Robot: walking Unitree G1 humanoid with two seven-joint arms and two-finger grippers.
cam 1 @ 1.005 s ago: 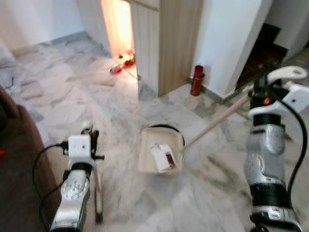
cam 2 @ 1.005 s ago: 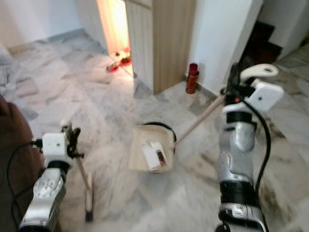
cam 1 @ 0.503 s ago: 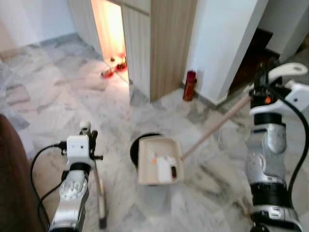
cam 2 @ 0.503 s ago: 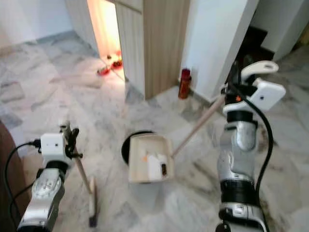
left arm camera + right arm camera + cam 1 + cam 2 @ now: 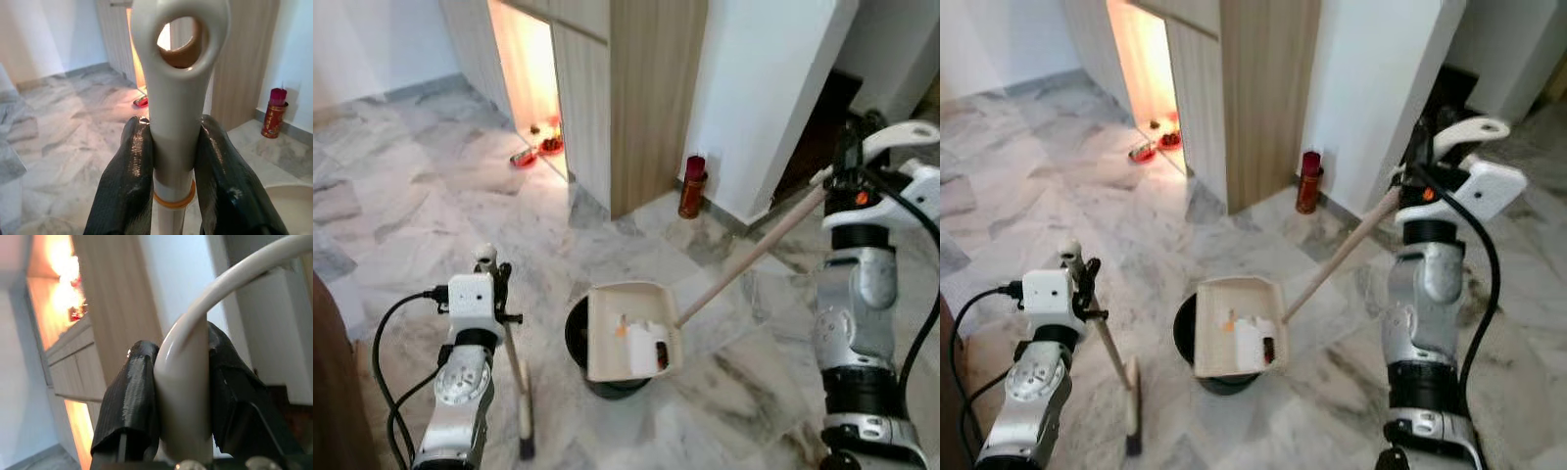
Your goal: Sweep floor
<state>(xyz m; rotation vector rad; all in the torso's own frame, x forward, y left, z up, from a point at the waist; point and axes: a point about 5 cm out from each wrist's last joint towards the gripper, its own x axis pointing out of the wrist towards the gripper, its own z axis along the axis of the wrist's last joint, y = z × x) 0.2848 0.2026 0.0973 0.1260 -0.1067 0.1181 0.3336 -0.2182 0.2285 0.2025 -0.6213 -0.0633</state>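
My left gripper is shut on the top of a white broom handle. The broom's stick slants down to its head on the marble floor. My right gripper is shut on the white curved grip of a long wooden dustpan handle. The cream dustpan hangs over a black round bin. A white box, an orange scrap and a dark bit lie in the pan's lower right corner.
A red canister stands at the foot of the white wall. Beside it rises a wooden cabinet with a lit gap and red items on the floor. Dark brown furniture is at the left edge.
The camera has shifted, so the room has slid in view. The dustpan now sits over the bin, whose rim shows at the pan's left and front. Both grippers keep their hold.
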